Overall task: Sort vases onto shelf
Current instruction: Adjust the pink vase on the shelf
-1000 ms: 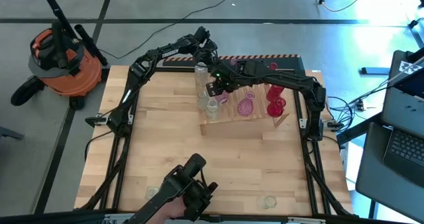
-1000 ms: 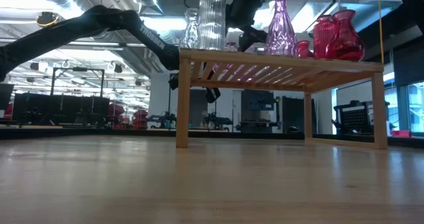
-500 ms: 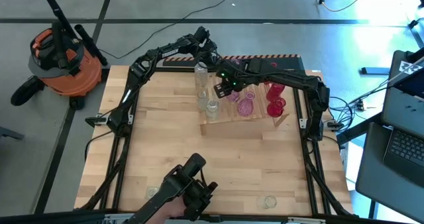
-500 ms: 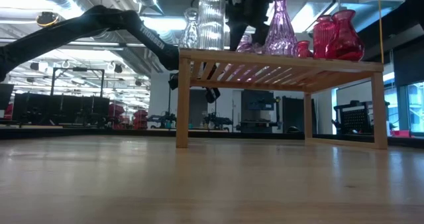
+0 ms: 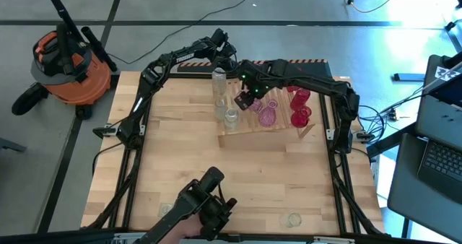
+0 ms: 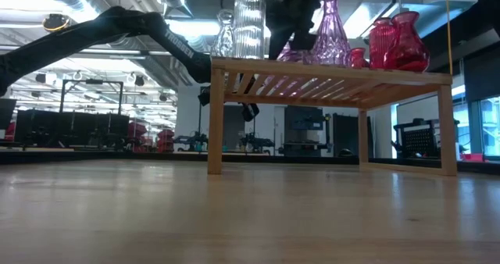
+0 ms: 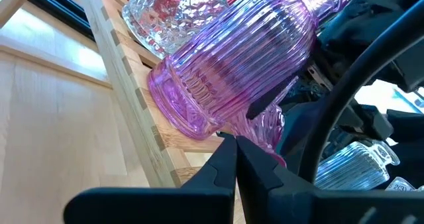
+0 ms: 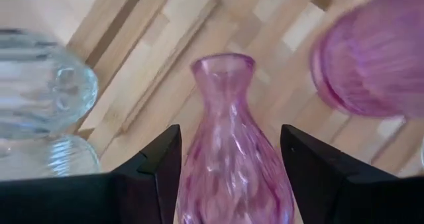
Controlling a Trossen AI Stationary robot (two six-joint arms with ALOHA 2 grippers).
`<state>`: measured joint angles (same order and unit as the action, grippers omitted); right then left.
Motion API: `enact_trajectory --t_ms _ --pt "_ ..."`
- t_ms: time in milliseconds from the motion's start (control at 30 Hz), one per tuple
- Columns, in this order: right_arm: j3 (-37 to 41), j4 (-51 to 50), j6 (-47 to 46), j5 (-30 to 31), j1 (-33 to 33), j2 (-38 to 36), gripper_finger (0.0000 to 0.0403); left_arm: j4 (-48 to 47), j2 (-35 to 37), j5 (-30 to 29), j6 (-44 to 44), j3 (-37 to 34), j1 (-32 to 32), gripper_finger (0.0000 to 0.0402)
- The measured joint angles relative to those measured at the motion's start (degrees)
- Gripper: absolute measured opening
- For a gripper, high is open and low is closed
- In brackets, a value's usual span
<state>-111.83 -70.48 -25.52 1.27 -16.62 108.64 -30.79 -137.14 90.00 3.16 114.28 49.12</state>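
Observation:
The wooden shelf (image 5: pixel 254 125) stands at the table's far right. On it are clear vases (image 6: pixel 250 20), a tall pink vase (image 6: pixel 332 30) and red vases (image 6: pixel 405 44). My right gripper (image 8: pixel 228 138) hangs over the shelf's left-middle part, part open, with a small pink vase (image 8: pixel 228 164) (image 6: pixel 293 55) between its fingers. My left gripper (image 7: pixel 236 144) is shut and points level at the shelf's far side (image 5: pixel 229 56), close to a ribbed pink vase (image 7: pixel 232 58) that stands on the slats. I cannot tell whether it touches anything. My right gripper straddles the small pink vase at its body below the neck (image 8: pixel 192 161), one finger on each side. The fingers (image 8: pixel 156 168) come from above, slanting down. The vase stays upright, mouth up.
A small clear glass (image 5: pixel 292 219) stands near the table's front edge. A black camera mount (image 5: pixel 209 201) sits at the front middle. An orange vacuum (image 5: pixel 65 63) stands on the floor beyond the table's far left corner. The bare plank top (image 5: pixel 216 164) lies in front of the shelf.
My right gripper has moved a short way along the shelf toward the table's right edge, away from the clear vases, and has rolled at the wrist. The small pink vase has stayed upright between the part-open fingers.

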Motion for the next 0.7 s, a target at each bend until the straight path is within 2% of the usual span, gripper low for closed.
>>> enact_trajectory --t_ms 200,700 --pt "0.1 -0.4 9.9 -3.5 0.1 0.0 0.0207 0.0 0.0 0.0 -0.1 0.0 0.0 0.0000" --pt "-0.1 -4.2 30.0 -3.3 0.2 1.0 0.0207 0.0 0.0 0.0 -1.1 0.0 0.0 0.0000"
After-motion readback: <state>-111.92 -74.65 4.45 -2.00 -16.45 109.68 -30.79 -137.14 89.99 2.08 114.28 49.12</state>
